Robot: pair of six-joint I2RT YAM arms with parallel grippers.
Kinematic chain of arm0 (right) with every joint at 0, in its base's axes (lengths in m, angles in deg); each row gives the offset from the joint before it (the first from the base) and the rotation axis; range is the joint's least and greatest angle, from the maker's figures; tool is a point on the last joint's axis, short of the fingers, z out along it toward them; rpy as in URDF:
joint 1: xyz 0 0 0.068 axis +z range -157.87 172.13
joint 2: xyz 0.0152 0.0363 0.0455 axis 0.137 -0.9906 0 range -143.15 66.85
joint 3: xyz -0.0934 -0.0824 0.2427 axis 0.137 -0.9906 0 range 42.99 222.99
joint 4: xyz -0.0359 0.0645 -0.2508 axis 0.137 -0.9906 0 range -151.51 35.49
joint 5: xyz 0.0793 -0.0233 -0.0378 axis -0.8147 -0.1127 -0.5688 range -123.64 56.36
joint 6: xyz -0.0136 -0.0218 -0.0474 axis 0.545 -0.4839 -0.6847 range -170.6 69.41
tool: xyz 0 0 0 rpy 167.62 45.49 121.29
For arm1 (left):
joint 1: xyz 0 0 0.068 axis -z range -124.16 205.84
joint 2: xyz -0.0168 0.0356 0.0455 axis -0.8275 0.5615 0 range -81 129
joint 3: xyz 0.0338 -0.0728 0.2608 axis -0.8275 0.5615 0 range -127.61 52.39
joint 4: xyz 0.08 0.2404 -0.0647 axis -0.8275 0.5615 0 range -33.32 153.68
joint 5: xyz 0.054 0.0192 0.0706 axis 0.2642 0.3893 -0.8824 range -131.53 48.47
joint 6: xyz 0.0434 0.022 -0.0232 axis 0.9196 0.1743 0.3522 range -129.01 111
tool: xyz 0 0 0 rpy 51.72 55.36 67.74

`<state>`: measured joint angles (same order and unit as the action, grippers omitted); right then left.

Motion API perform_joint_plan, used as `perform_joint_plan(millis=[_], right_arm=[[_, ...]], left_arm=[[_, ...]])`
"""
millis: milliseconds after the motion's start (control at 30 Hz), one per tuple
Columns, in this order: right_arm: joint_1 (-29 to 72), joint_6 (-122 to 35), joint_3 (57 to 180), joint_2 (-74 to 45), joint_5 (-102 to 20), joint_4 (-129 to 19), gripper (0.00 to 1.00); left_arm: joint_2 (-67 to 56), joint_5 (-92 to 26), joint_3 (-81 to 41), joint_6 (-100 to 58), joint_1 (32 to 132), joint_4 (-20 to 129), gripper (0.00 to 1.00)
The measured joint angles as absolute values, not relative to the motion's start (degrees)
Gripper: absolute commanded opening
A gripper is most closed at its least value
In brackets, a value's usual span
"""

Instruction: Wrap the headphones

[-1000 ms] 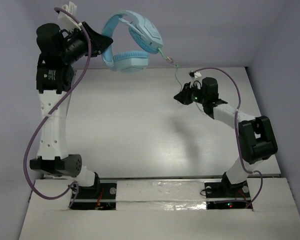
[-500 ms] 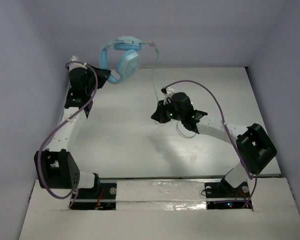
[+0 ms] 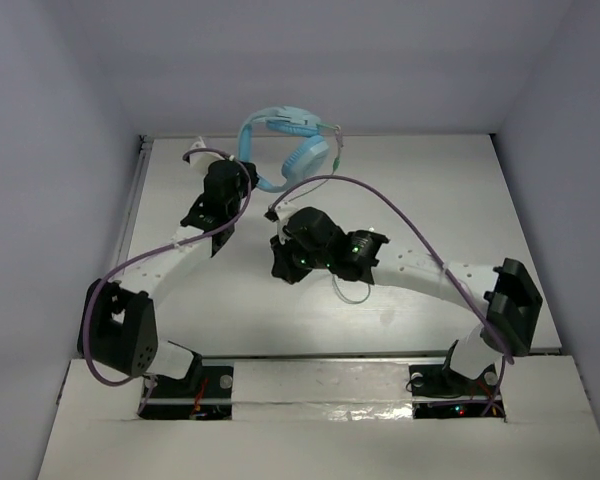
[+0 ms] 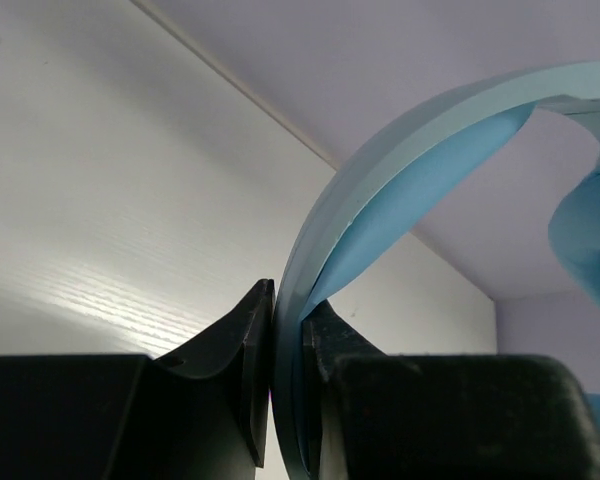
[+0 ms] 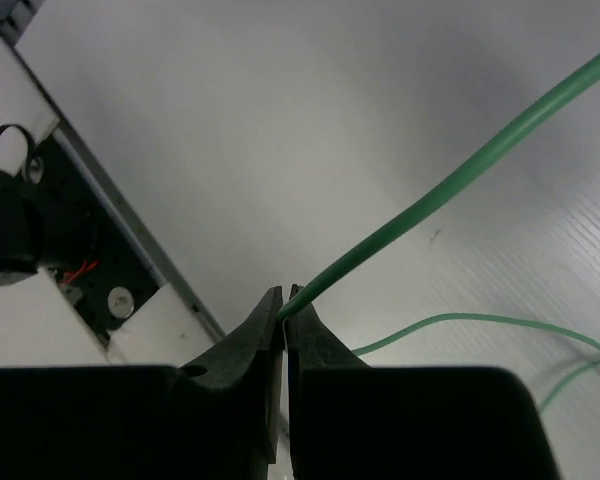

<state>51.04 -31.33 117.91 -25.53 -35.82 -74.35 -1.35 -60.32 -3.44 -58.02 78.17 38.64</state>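
Room: pale lilac walls [image 3: 380, 60] close in on three sides of a white worktop [image 3: 450, 190].
Near ledge: a white ledge [image 3: 320, 378] runs along the front edge and carries both arm bases.
Right arm [image 3: 430, 270]: stretches from the near-right base to the middle of the worktop, its dark wrist over the centre.
Left arm [image 3: 170, 258]: rises from the near-left base and slants toward the far middle.
Purple cables [image 3: 380, 190]: one arcs high over the right arm and passes just below the ear cup in the top view; the other loops out beside the left arm.
Headphones [image 3: 298, 140]: light blue, over the far middle of the worktop near the back wall, with the headband at the left and both cups to its right. I cannot tell whether a cup touches the surface.
Green cable [image 5: 450, 185]: taut and slanting up from the right hand; slack loops lie on the worktop beside the right wrist, which hides part of its run from above.
Left hand [image 4: 285, 300]: clamped on the headband, fingers pressed to both faces.
Right hand [image 5: 283, 300]: pinched together on the green cable at the fingertips.
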Motion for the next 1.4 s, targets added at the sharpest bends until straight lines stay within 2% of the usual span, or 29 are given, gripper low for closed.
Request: perform_joint_plan(millis=[233,500,900,1000,1033,1100,1200,1233,1267,1400], right_arm=[[51.09,-35.37,126.26,-22.58,-33.94,-83.55,0.0],[49.58,-40.77,135.98,-22.62,-27.75,-91.68,0.0],[36.6,-46.82,144.57,-23.95,-21.89,-94.61,0.02],[34.91,-49.03,145.64,-24.61,-20.28,-94.83,0.06],[34.61,-49.78,145.82,-24.83,-19.56,-94.81,0.12],[34.23,-51.22,146.28,-25.33,-18.73,-95.05,0.18],[34.17,-52.99,148.25,-26.93,-17.92,-95.27,0.21],[34.17,-53.45,149.05,-27.54,-17.79,-95.35,0.27],[34.17,-53.8,149.75,-28.15,-17.79,-95.35,0.29],[34.1,-54.89,151.2,-29.77,-17.26,-95.05,0.24]], left_arm=[[3.26,-64.3,-4.23,-50.33,82.69,37.72,0.0],[3.35,-62.53,-2.44,-40.62,87.65,34.46,0.0],[-1.24,-56.95,1.95,-27.22,88.14,36.34,0.0],[-2.79,-54.9,2.11,-24.8,88.18,37.06,0.0],[-2.83,-54.33,1.91,-24.12,88.25,37.63,0.0],[-2.31,-52.95,0.58,-22.89,88.38,39.84,0.0],[-0.19,-51.49,-2.5,-20.95,88.77,42.92,0.0],[0.77,-50.96,-3.49,-20.47,88.9,43.82,0.0],[1.54,-50.64,-4.32,-20.1,89.03,44.69,0.0],[3.53,-48.95,-6.0,-19.07,89.51,47.12,0.0]])
